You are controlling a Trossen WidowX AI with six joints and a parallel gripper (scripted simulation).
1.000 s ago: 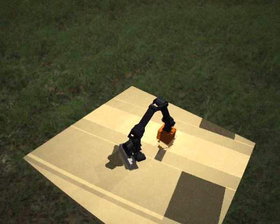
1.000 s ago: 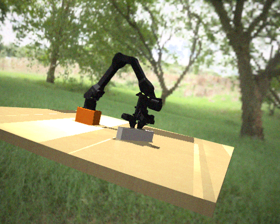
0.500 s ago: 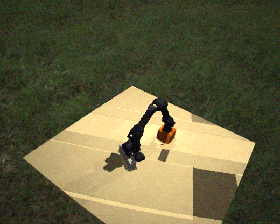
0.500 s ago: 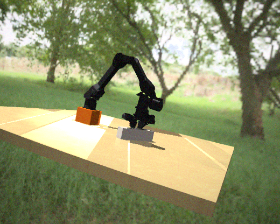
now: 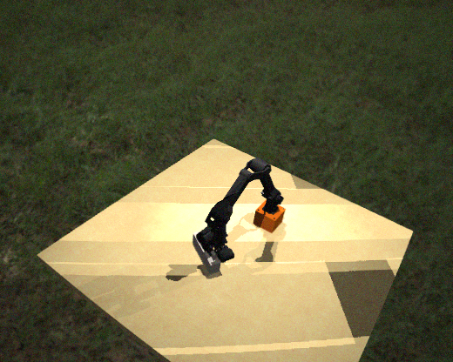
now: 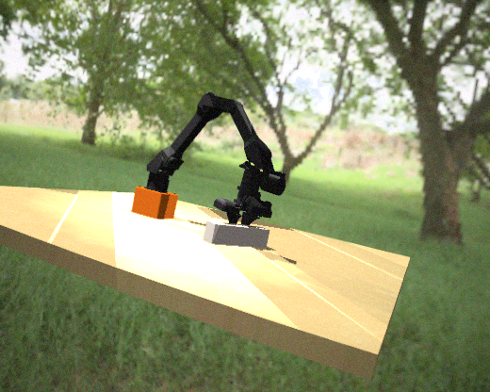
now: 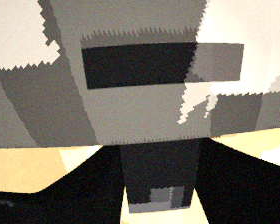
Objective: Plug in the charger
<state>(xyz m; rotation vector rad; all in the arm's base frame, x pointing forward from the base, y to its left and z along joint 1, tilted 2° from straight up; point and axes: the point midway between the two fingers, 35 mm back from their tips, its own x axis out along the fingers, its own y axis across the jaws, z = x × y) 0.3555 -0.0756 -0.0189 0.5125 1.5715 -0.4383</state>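
Observation:
The power strip (image 5: 214,266) (image 6: 240,236) (image 7: 141,112) is a long pale grey block on the table. In the wrist view it fills the upper part, with a long black rectangle on its face; no outlet slots can be made out. My gripper (image 6: 241,222) (image 7: 152,139) points down at the strip's top and is shut on the charger. The charger (image 7: 159,170) shows as a dark block with a greyish lower end between the black fingers, right against the strip's edge in the wrist view. Its prongs are hidden, so I cannot tell whether they are in an outlet.
The arm's orange base block (image 5: 269,218) (image 6: 154,203) stands on the wooden table (image 5: 229,309) (image 6: 172,273), away from the strip. The arm arches from it over to the strip. Bright bands and dark shadow patches cross the tabletop. Grass lies beyond the table's edges.

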